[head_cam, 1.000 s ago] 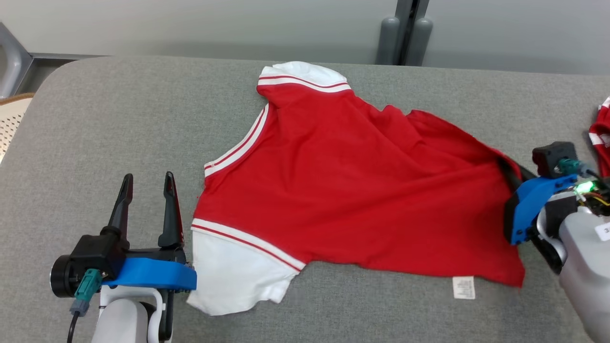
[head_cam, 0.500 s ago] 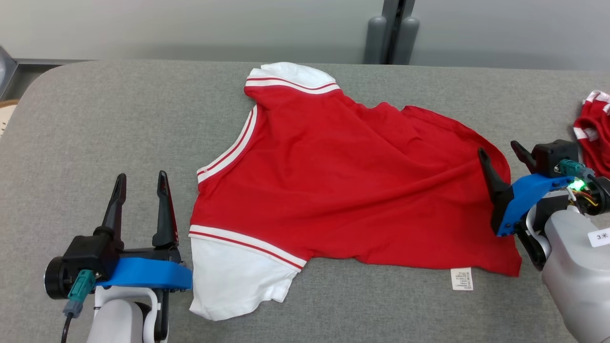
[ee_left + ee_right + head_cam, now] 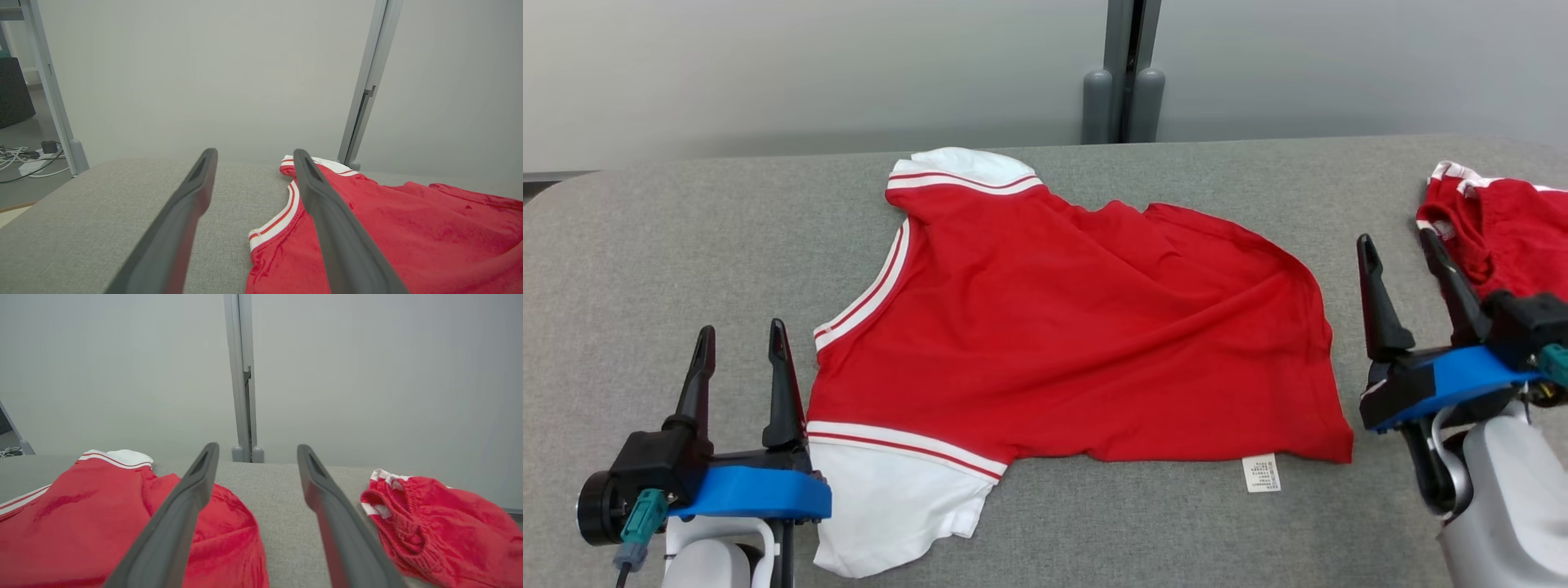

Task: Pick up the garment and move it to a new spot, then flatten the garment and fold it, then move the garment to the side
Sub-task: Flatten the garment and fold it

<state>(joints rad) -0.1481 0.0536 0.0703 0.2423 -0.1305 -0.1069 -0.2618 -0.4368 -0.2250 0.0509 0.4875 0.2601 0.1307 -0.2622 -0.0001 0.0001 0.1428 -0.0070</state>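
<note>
The garment [image 3: 1062, 327] is a red T-shirt with white sleeves and striped trim, spread across the grey padded table [image 3: 670, 245] with some wrinkles and a white label at its near hem. My left gripper [image 3: 737, 340] stands open just left of the shirt's near sleeve, holding nothing; from the left wrist the shirt [image 3: 408, 228] lies under and right of its right finger. My right gripper [image 3: 1396, 250] stands open beside the shirt's right edge, apart from the cloth. From the right wrist the shirt [image 3: 81, 514] lies to the left of the open gripper [image 3: 257, 451].
A second red garment with white trim [image 3: 1503, 233] lies bunched at the table's right edge, also seen from the right wrist [image 3: 433, 522]. A grey wall with a vertical post [image 3: 1125, 65] stands behind the table. Cables [image 3: 24, 161] lie on the floor at far left.
My right gripper let go of the shirt's right edge, opened, and drew back to the right. The shirt's right side settled flat. The head camera turned right, shifting the whole picture left.
</note>
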